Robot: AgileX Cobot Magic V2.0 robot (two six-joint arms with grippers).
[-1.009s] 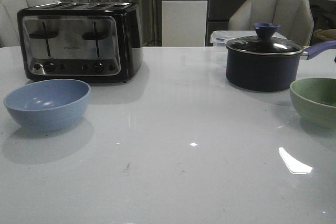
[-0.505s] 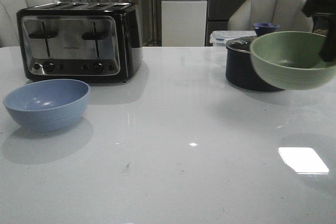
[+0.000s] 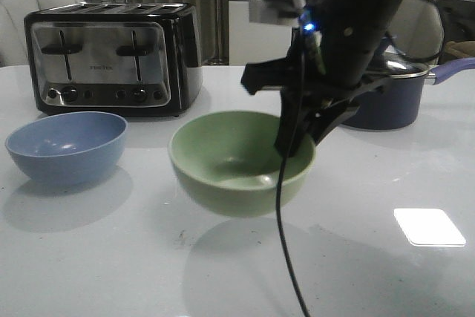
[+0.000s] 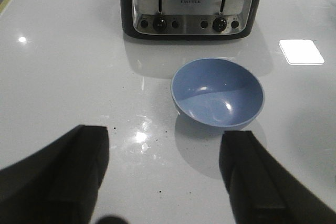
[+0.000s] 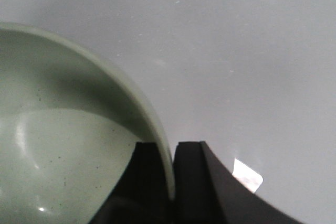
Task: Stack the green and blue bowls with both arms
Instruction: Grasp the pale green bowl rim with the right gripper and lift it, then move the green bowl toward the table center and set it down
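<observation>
The pale green bowl (image 3: 239,159) hangs above the middle of the white table, held by its right rim. My right gripper (image 3: 297,142) is shut on that rim, one finger inside and one outside; the right wrist view shows the rim (image 5: 163,145) pinched between the fingers (image 5: 189,182). The pale blue bowl (image 3: 67,146) sits on the table at the left, in front of the toaster; it also shows in the left wrist view (image 4: 218,93). My left gripper (image 4: 165,177) is open and empty, above the table, short of the blue bowl.
A black and chrome toaster (image 3: 111,57) stands behind the blue bowl. A dark navy lidded saucepan (image 3: 393,102) stands at the back right, partly hidden by my right arm. A cable (image 3: 286,243) hangs from that arm in front of the green bowl.
My right arm has carried the green bowl from the right side to the middle of the table and lower. The blue bowl has not moved.
</observation>
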